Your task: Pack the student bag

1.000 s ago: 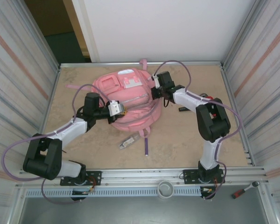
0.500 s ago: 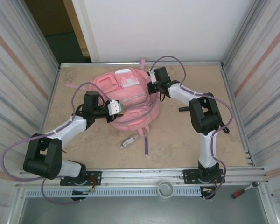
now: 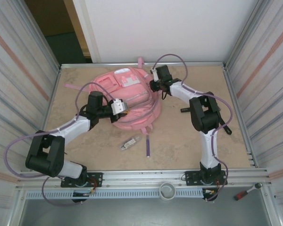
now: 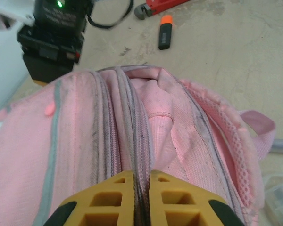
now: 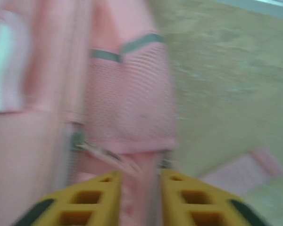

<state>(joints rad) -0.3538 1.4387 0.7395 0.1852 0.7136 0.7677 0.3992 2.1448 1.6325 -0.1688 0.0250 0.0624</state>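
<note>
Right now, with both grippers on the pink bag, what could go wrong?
The left gripper is shut on the student bag at its zip seam; a pull may drag the whole bag instead of opening it. The right gripper has pink fabric between its jaws, and that view is blurred, so it could snag or slip off.
</note>
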